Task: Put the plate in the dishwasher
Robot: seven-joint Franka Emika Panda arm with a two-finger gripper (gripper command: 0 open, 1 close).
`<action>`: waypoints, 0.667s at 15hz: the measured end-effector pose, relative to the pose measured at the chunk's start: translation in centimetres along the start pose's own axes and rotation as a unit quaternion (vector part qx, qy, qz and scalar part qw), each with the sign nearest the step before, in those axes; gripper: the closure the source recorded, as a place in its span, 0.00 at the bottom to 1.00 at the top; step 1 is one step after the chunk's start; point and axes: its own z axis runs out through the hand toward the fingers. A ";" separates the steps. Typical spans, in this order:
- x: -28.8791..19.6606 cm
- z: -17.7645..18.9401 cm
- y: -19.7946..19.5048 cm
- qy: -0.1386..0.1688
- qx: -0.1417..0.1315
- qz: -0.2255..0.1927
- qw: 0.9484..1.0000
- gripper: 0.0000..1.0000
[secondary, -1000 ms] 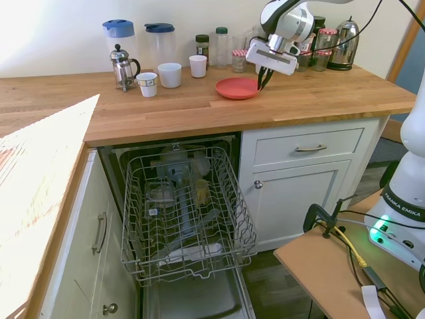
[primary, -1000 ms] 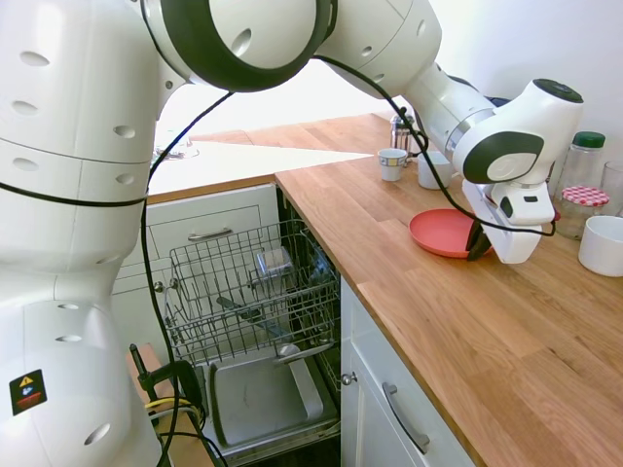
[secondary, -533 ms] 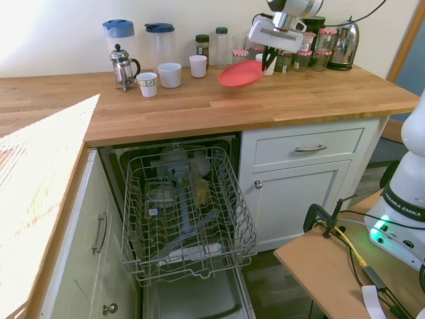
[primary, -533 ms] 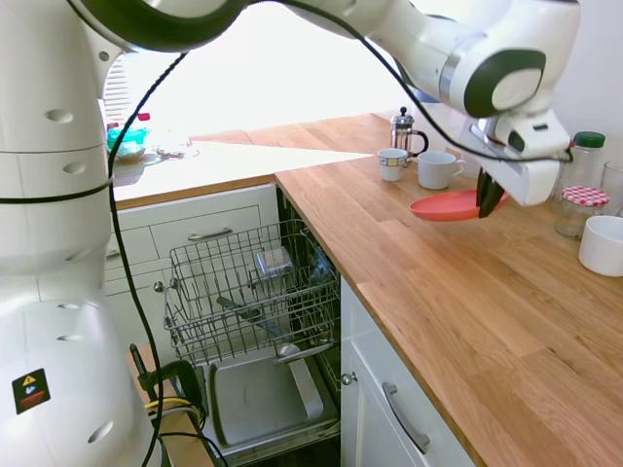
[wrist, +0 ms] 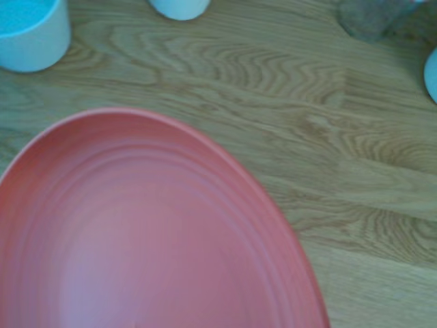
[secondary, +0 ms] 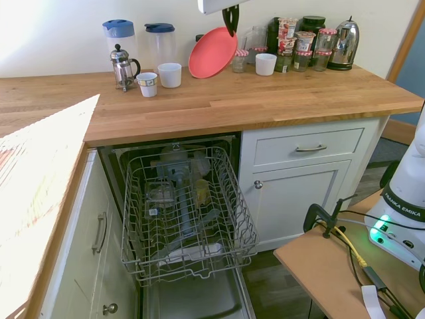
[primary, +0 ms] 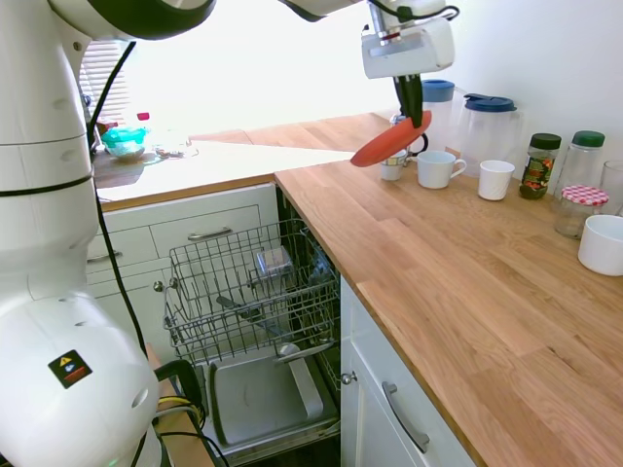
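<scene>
The coral-red plate (primary: pixel 390 142) (secondary: pixel 212 52) (wrist: pixel 136 232) hangs tilted high above the wooden counter, held by its upper rim. My gripper (primary: pixel 413 105) (secondary: pixel 232 20) is shut on that rim, fingers pointing down. In the wrist view the plate fills the lower left, with counter wood behind it. The dishwasher (primary: pixel 255 370) (secondary: pixel 199 292) stands open below the counter, its grey wire rack (primary: pixel 243 292) (secondary: pixel 186 212) pulled out over the dropped door. The plate is above the counter's back part, up and behind the rack.
White mugs (secondary: pixel 170 75) (primary: pixel 434 168), a French press (secondary: pixel 121 66), two blue-lidded jugs (secondary: pixel 159 43), jars (primary: pixel 582 209) and a kettle (secondary: pixel 345 43) line the counter's back. A white bowl (primary: pixel 602 245) sits near the jars. The rack holds some items. Cabinet doors (secondary: pixel 299 193) flank the dishwasher.
The gripper has lifted the plate off the counter and carried it up and sideways toward the dishwasher end. The plate went from lying flat to hanging steeply tilted.
</scene>
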 end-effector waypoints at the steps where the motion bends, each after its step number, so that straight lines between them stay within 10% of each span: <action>1: -4.2 -0.5 -1.4 0.016 -0.009 -0.031 0.999 1.00; 5: -26.4 3.6 -3.1 0.079 -0.054 -0.157 0.983 1.00; 10: -49.2 6.8 -1.7 0.208 -0.067 -0.297 0.930 1.00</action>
